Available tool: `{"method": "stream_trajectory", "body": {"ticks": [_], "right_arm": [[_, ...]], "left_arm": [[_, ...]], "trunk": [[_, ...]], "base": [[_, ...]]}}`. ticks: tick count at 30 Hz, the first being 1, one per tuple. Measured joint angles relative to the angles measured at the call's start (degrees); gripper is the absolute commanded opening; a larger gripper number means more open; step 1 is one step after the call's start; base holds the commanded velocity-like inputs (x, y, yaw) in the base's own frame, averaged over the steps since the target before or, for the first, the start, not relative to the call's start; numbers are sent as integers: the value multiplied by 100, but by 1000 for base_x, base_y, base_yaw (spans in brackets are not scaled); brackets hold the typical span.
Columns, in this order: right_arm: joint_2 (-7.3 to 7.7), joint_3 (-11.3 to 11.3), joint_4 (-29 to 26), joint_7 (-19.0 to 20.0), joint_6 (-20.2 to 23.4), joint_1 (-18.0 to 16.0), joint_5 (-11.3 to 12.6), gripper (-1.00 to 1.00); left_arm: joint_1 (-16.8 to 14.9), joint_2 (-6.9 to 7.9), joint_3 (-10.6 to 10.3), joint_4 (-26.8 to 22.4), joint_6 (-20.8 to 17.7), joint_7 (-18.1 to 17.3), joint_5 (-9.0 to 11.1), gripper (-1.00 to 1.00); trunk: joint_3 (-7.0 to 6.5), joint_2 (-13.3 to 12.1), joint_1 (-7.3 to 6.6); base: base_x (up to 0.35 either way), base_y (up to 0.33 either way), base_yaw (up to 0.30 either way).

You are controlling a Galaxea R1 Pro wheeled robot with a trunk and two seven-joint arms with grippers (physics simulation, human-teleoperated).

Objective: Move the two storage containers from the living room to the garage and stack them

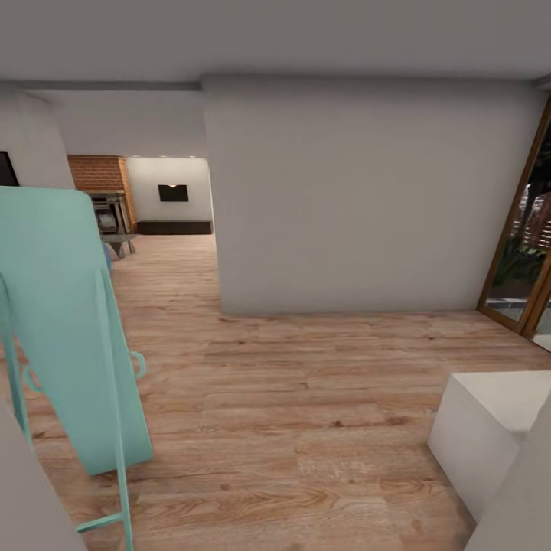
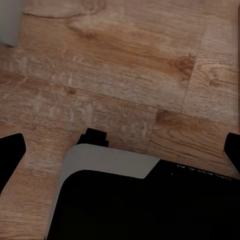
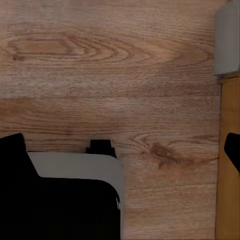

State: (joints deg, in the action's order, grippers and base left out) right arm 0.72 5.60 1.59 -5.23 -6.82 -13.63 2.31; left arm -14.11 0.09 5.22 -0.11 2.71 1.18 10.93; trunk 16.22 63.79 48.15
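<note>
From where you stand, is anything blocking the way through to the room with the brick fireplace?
The grey wall fills the view ahead; the opening lies left of it. A tilted teal ironing board stands near left. The wood floor toward the brick fireplace looks open. No containers visible.

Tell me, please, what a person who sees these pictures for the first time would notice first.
Probably the tall mint-green folded frame leaning at the left of the head view, standing on the wood plank floor. Next, the big pale wall straight ahead, with a brick fireplace far behind its left side. A white block sits at the lower right, near a glass door.
</note>
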Motion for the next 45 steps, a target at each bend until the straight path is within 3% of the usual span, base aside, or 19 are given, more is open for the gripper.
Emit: {"method": "stream_trajectory", "body": {"ticks": [45], "right_arm": [[0,0,0,0,0,0,0,100]], "left_arm": [[0,-33,-3,2,9,-6,1,100]], "trunk": [[0,0,0]], "base": [[322,0,0]]}}
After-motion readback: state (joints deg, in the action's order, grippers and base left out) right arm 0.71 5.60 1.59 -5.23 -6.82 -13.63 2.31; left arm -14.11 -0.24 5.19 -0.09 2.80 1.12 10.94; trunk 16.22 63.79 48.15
